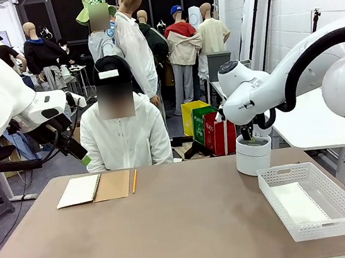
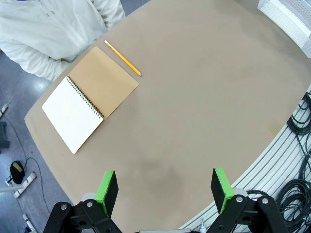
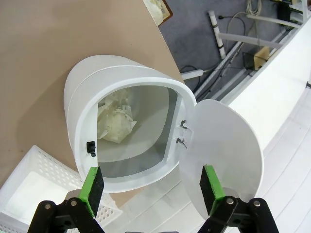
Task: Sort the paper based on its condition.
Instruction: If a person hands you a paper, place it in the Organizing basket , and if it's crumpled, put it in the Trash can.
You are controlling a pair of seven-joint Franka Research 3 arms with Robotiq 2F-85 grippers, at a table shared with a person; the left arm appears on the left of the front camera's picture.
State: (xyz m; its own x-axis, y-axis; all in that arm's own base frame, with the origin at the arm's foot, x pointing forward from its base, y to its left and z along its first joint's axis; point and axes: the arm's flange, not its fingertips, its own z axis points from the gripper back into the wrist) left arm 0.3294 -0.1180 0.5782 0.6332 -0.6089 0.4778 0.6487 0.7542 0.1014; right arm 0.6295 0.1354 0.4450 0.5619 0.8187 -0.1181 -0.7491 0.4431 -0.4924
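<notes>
- Right jaws [image 3: 150, 191] spread wide and empty, hovering just above the mouth of the small white round plastic bin [image 3: 121, 141], swing lid [image 3: 226, 150] tipped open beside it.
- Inside the bin: one crumpled ball of white paper [image 3: 115, 124] resting on the bottom, apart from the green pads.
- Risk here: rising carelessly and clipping the raised lid or the bin rim with a finger, tipping the light bin over near the table [image 1: 172, 224] edge.
- Just beside the bin: white perforated plastic basket [image 1: 312, 199], a flat white sheet [image 1: 300, 204] lying in it; could be knocked or shoved if the right arm swings low on its way out.
- Left jaws [image 2: 165, 191] likewise wide open, holding nothing, raised above bare table.
- Farther out: spiral-bound notebook with brown cardboard cover [image 2: 90, 99] lying open, yellow pencil [image 2: 122, 58] near it, in front of the person in the white jacket [image 1: 125, 138].
- Possible mistake: grabbing the notebook rather than a loose sheet, or pinching flat paper off the table and creasing it, spoiling its condition before sorting.
</notes>
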